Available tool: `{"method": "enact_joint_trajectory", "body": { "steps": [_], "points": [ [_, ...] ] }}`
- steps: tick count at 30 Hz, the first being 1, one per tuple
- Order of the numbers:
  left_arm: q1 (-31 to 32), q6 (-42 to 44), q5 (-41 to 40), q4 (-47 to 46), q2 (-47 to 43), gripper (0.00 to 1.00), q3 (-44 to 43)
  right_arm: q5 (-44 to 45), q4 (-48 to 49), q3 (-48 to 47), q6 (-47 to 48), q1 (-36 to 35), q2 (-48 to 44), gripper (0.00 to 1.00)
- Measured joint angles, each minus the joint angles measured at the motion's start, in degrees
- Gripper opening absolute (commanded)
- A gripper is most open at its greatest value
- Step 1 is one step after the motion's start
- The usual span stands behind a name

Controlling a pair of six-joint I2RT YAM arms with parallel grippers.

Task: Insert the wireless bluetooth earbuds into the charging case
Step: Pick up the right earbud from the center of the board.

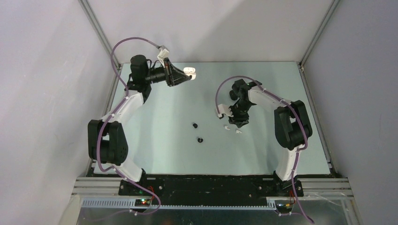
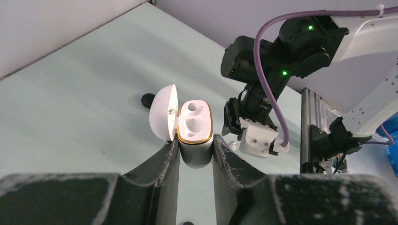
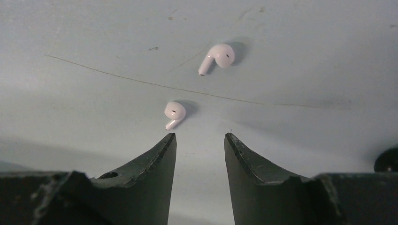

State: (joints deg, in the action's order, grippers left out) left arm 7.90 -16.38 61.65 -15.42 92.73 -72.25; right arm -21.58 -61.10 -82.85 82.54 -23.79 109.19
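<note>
**A:** Where's the white pebble-shaped charging case (image 2: 195, 123)?

**B:** It's clamped in the left tool (image 2: 196, 140), long axis running up the frame. The gold-rimmed mouth faces the wrist camera, and the domed lid (image 2: 164, 110) hangs open to the left.

**A:** And the earbuds?

**B:** The two white stemmed earbuds (image 3: 174, 112) (image 3: 217, 56) lie on the pale surface (image 3: 94, 37) ahead of the right tool (image 3: 199, 137), whose fingers stand apart on nothing. Both stems slant toward lower left. Overhead, the two black earbuds (image 1: 195, 125) (image 1: 200, 139) sit mid-frame, and I can't tell their heading.

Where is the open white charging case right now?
In the left wrist view, the white charging case is clamped in the jaws of the left gripper, lid open; overhead, it is near the table's back edge.
</note>
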Motion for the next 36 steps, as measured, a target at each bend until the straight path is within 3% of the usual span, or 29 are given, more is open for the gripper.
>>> {"method": "enact_joint_trajectory", "body": {
  "steps": [20,36],
  "points": [
    [-0.1,-3.2,-1.1,-0.9,-0.2,0.0,1.3,0.2,1.7,3.2,3.7,-2.0,0.0,0.37],
    [-0.2,-3.3,-1.5,-1.2,-0.7,0.0,2.3,0.6,2.8,6.4,4.5,-3.3,0.0,0.38]
  ]
}}
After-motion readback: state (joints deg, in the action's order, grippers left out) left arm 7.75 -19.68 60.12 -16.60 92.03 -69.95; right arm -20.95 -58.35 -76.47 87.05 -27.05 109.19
